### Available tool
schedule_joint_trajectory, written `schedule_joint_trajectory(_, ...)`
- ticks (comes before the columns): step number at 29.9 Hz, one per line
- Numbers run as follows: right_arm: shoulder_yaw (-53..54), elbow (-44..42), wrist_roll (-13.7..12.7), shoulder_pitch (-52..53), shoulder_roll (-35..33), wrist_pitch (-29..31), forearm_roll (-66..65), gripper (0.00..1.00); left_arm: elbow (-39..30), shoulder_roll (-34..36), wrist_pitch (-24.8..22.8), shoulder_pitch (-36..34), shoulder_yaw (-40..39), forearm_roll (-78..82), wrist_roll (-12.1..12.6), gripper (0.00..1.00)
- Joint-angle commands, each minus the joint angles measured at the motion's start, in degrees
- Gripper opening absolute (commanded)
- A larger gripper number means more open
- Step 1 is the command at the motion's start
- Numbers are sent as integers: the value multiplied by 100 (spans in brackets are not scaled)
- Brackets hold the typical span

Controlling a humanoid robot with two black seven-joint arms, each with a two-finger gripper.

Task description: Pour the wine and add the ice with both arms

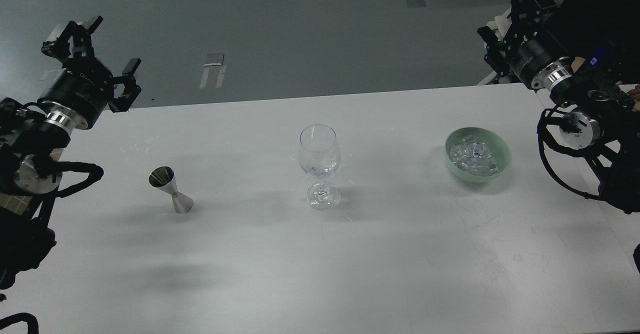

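A clear stemmed glass (320, 159) stands upright at the middle of the white table (310, 264). The ice (473, 155) lies as several clear cubes in a pale green bowl (502, 160) at the right. A steel jigger (171, 189) stands at the left. My left gripper (99, 51) is open and empty, raised above the table's far left corner, well behind the jigger. My right gripper (504, 20) is open and empty, raised beyond the table's far right edge, behind the bowl.
The left arm (35, 144) hangs over the table's left edge and the right arm (585, 119) over its right edge. The tip of a person's hand (634, 92) shows at the far right. Grey floor lies beyond the table.
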Motion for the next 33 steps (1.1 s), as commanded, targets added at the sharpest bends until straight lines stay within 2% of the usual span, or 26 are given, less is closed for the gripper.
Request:
schedule_joint_trajectory(1,-414,584,1,-132,-522,-211,-523,100,11,-12,-27,-83,184,22,-13,97)
schedule_joint_trajectory(5,-538,1139,1,-308,-1059,-238,-1191,100,10,-12,-36,-162,184,31,-5,98)
schedule_joint_trajectory(13,-565,2062,9,-704,-2218,-299,-3501,100,11,-21,-36,-461,667,328,-22,98)
schedule_joint_trajectory(16,-573,2185,18,-853,-2386,-509,-4282,100,11,-144,-28,-496,694,732,-40,98)
schedule_joint_trajectory(21,-582,2186,44,-1257,-2352,-1150,-6111,100,11,-346,8,-575,685,928,-49,98)
schedule_joint_trajectory(25,-582,2098,44,-1652,-2247,-1757,-7044,100,2,-460,8,-602,685,928,-40,98)
schedule_joint_trajectory(33,-582,1545,44,-1750,-1676,-2119,-7416,100,-7,-522,8,-593,685,910,-40,98)
